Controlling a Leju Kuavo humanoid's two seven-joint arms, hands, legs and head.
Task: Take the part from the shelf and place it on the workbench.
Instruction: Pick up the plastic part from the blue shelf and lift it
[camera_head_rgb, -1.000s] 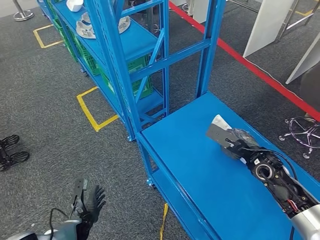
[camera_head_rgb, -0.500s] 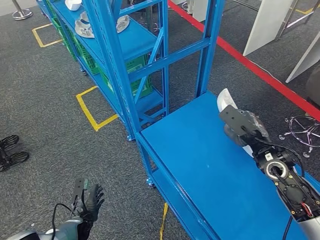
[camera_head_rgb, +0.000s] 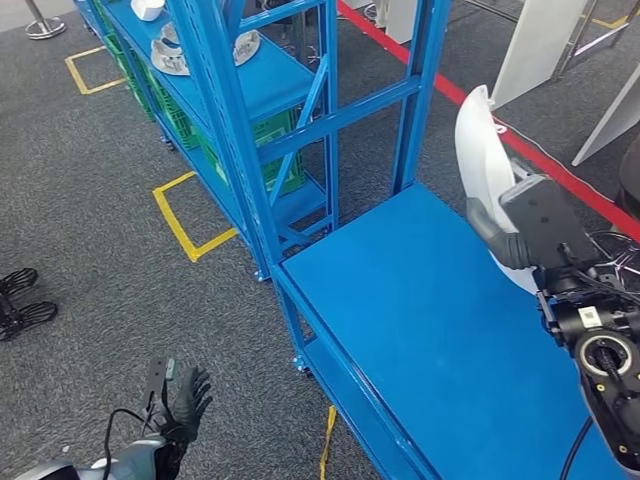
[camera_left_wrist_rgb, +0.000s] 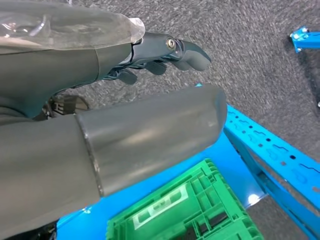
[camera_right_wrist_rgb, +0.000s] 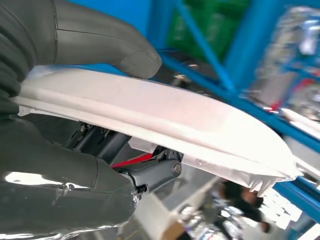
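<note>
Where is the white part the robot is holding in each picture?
Head view: the white part stands at the right, held by the right hand above the blue shelf.
Left wrist view: it is not in this picture.
Right wrist view: the white part runs across the middle, between the thumb and the fingers.
Shared landmark: the blue shelf frame.

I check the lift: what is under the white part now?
Under the white part, held by the right hand, lies the bare blue shelf. The hand hides its lower edge.
</note>
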